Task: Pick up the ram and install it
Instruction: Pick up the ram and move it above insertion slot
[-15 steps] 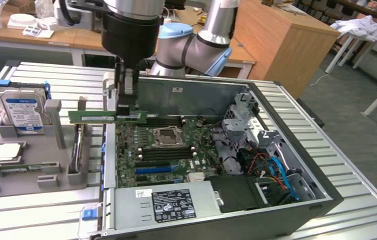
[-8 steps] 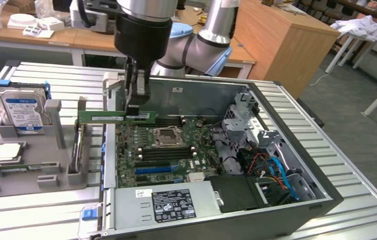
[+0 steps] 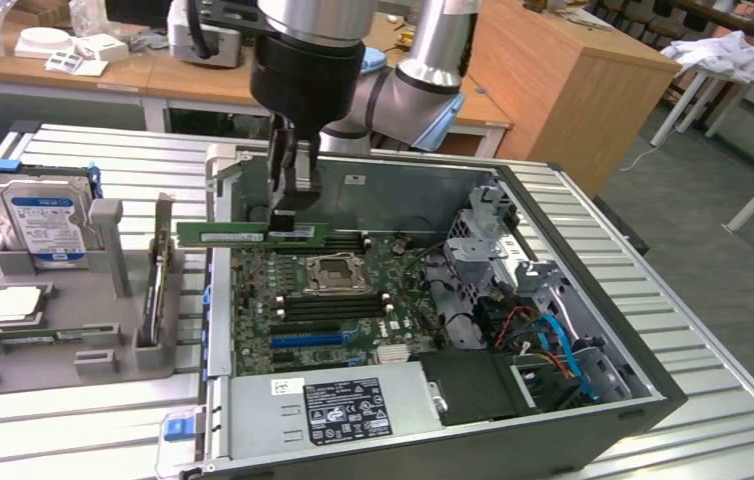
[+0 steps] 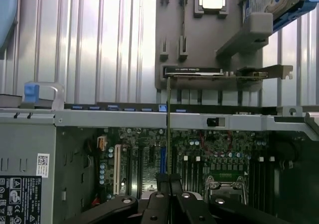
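Over the open computer case [image 3: 391, 175], the downward-pointing end effector [image 3: 292, 207] pinches the ram [image 3: 224, 234].

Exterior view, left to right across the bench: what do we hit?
Silver hard drive with blue-white label → dark expansion card standing on edge → long green ram stick, gripped in the hand → bundle of blue cables.

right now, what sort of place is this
Probably a robotics lab set up for computer assembly: an open computer case on a ribbed metal table, a hard drive in a holder, wooden workbenches behind.
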You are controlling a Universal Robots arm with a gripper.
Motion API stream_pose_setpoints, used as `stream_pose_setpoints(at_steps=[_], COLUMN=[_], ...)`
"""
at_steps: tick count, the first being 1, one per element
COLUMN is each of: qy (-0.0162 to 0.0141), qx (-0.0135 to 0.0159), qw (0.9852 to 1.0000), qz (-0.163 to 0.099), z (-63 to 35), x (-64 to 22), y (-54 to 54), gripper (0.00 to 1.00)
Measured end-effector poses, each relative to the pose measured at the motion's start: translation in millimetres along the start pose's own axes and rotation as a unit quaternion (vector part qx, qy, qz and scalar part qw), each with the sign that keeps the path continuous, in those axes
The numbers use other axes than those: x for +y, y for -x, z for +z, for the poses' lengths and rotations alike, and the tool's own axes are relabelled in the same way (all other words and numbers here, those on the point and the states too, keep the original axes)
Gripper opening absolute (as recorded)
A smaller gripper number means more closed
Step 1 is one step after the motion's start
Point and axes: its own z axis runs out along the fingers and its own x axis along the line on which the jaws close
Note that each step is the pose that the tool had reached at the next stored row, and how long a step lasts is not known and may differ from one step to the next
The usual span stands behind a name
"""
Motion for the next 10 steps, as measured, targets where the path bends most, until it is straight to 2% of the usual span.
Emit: stream_pose_setpoints(at_steps=[10], qy=[0.0000], qx=[0.0000], qw=[1.0000], qz=[0.000], z=[-0.8], x=[-18.7], y=[-0.2], gripper=[0.12])
